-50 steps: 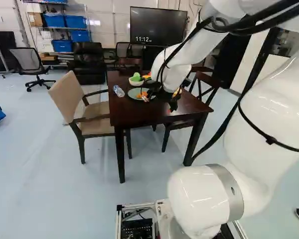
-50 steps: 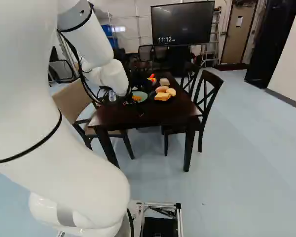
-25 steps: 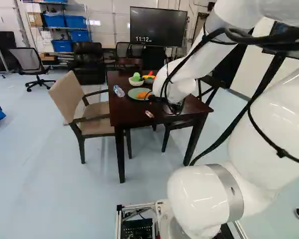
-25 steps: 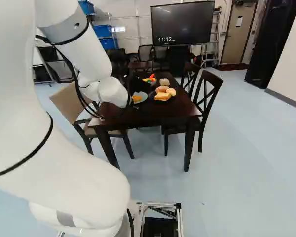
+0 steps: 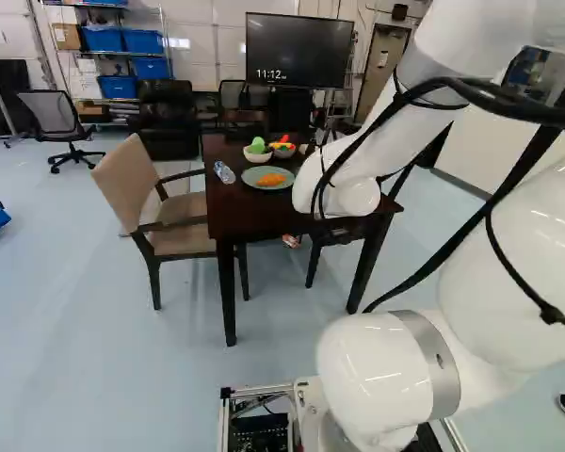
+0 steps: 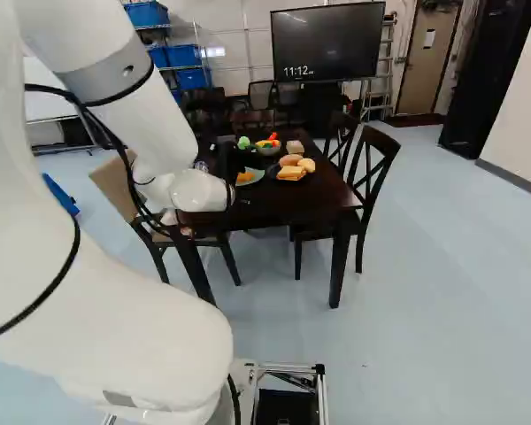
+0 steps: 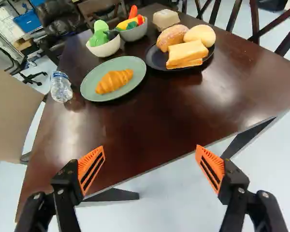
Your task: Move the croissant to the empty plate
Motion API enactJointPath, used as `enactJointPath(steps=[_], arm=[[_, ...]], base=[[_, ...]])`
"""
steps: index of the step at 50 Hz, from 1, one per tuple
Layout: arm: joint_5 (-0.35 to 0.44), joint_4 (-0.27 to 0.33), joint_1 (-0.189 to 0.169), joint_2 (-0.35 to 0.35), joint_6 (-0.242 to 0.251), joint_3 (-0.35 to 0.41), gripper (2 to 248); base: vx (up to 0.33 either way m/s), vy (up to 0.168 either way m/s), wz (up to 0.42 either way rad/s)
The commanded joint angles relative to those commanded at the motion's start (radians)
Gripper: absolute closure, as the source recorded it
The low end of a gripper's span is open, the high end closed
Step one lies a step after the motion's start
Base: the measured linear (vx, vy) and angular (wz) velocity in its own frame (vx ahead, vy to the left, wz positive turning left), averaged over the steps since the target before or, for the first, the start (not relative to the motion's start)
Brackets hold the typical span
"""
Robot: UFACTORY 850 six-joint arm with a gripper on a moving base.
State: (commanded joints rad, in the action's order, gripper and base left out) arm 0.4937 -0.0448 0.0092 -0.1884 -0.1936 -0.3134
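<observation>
- Tool (image 7: 150, 155), in the wrist view: fingers wide apart, nothing between them, by the near edge of the desk (image 7: 152, 123).
- One croissant (image 7: 115, 81) lies on one green plate (image 7: 137, 77); the placing looks done. Swinging low, a spread finger might catch the desk and jolt it.
- Right of it, one dark plate (image 7: 156, 57) bears two round rolls (image 7: 172, 37) and bread slices (image 7: 187, 52), apparently two. A knock could send the rolls off.
- Left base view: one bottle (image 5: 224, 172) to the left, two bowls (image 5: 258, 157) on the far side. Reaching back left too low might sweep the bottle over.
- Right base view: two wooden chairs (image 6: 373, 177) along the right. One arm (image 6: 150, 133) covers the near left corner, so contact there could go unseen.
</observation>
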Motion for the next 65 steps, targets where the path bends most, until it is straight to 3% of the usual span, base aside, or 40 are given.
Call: enactJointPath(steps=[32,65], arm=[[0.238,0.028,-0.006,-0.057,0.122,0.142,3],[0.362,0.043,-0.009,-0.087,0.185,0.216,3]], base=[[0.0,0.0,0.0],[0.0,0.0,0.0]])
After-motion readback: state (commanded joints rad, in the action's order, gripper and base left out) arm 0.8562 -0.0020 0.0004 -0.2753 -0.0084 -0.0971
